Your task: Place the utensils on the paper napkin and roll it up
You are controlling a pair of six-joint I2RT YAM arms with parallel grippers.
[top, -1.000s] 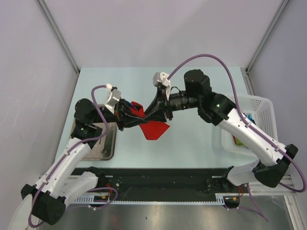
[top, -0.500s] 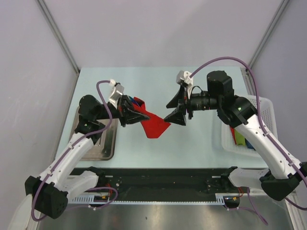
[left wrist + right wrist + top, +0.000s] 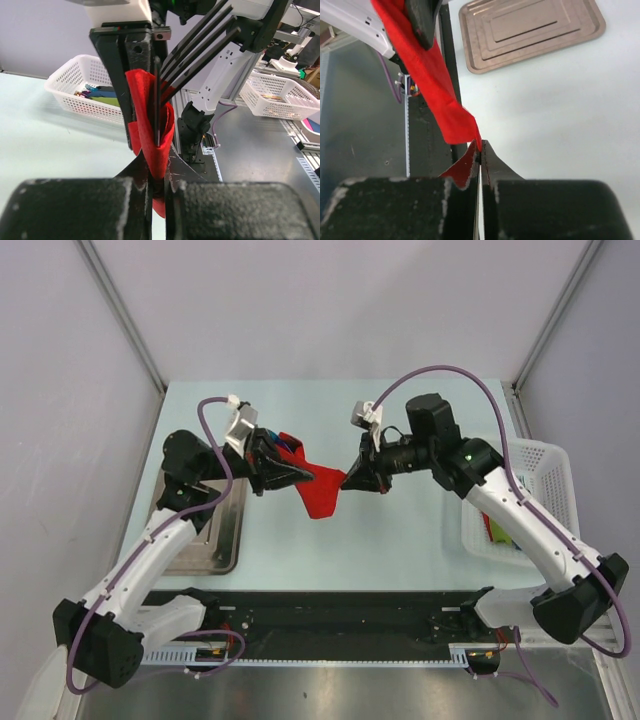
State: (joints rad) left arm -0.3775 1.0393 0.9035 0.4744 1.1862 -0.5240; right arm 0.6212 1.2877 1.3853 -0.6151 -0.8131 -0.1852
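The paper napkin hangs above the table between both arms, a bright red sheet. In the left wrist view the paper napkin is folded around the utensils, several slim dark handles fanning up out of the fold. My left gripper is shut on the napkin's lower fold with the utensils inside it. My left gripper holds the sheet's left end. My right gripper is shut on the napkin's right corner. The right wrist view shows the right gripper pinching the napkin at its tip.
A metal tray lies on the table's left side, also seen as the tray below the right wrist. A white basket with coloured napkin rolls stands at the right edge, and the same basket shows behind the left jaws.
My right gripper drew back to the right with its jaws open, then returned and shut on the napkin's right corner. The left gripper kept its hold.
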